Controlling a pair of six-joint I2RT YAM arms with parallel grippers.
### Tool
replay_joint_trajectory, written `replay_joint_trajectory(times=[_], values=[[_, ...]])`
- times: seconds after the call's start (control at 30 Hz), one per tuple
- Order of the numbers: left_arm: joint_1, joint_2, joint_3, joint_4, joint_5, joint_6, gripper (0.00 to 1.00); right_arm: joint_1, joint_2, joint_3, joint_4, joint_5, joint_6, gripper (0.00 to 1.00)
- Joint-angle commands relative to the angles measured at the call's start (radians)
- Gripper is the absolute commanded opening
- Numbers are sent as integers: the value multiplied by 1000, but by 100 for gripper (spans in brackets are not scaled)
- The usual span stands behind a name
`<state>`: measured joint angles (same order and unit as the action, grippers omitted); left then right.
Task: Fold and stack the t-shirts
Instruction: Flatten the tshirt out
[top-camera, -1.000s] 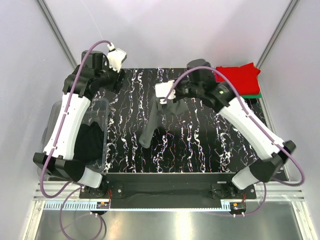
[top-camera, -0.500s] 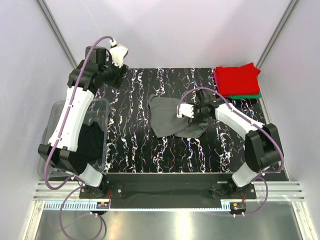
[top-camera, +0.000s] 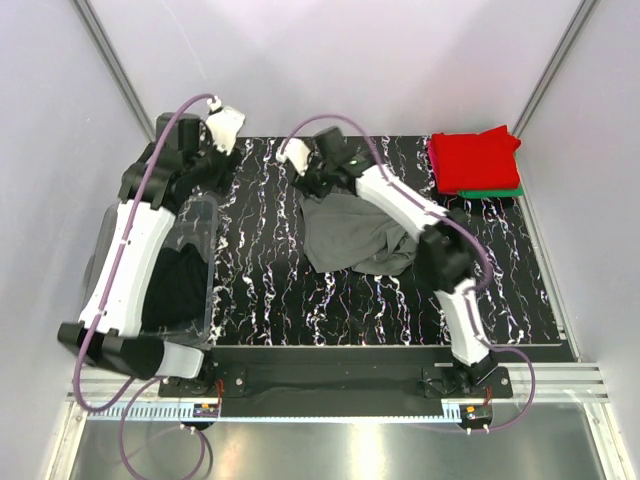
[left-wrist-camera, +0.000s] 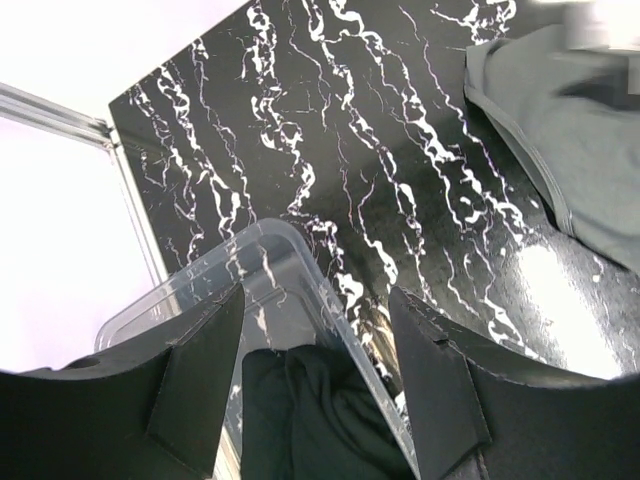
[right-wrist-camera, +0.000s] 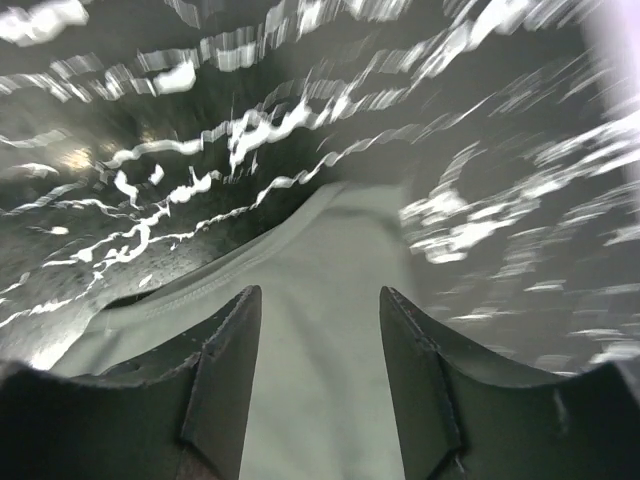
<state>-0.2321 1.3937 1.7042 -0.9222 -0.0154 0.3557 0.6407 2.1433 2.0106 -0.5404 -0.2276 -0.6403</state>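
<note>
A dark grey t-shirt (top-camera: 350, 235) lies crumpled and partly spread in the middle of the black marbled table (top-camera: 300, 310). My right gripper (top-camera: 314, 184) hovers over its far left corner, open. In the right wrist view the grey cloth (right-wrist-camera: 320, 400) lies under and between the spread fingers (right-wrist-camera: 225, 360), with motion blur around it. A folded red t-shirt (top-camera: 475, 158) sits on a green one (top-camera: 510, 192) at the far right. Black t-shirts (left-wrist-camera: 310, 410) lie bunched in the clear tub (left-wrist-camera: 270, 245). My left gripper (left-wrist-camera: 317, 295) is open and empty above the tub's far end.
The clear plastic tub (top-camera: 195, 250) stands along the table's left edge. Metal frame posts and white walls close in the back and sides. The right arm stretches diagonally across the grey shirt's right part.
The right gripper opened and let the grey t-shirt drop onto the table, then swung from the shirt's right side to its far left corner. The left arm shifted only slightly.
</note>
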Motion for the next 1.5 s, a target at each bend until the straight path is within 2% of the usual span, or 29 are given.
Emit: replay_joint_trajectory(times=[0.0, 0.13, 0.27, 0.73, 1.23, 1.47], values=[[2, -77, -32, 36, -15, 20, 65, -10, 177, 138, -148, -1, 156, 57], [2, -105, -78, 36, -17, 20, 65, -9, 283, 308, -222, -6, 205, 54], [2, -119, -107, 36, -11, 22, 65, -9, 354, 404, -295, -22, 229, 53], [2, -122, -112, 36, 9, 16, 65, 14, 325, 373, -345, -79, 284, 52], [2, -125, -120, 36, -1, 20, 65, 25, 426, 392, -351, -10, 271, 57], [2, -108, -103, 36, 3, 20, 65, 33, 442, 396, -351, 22, 249, 39]])
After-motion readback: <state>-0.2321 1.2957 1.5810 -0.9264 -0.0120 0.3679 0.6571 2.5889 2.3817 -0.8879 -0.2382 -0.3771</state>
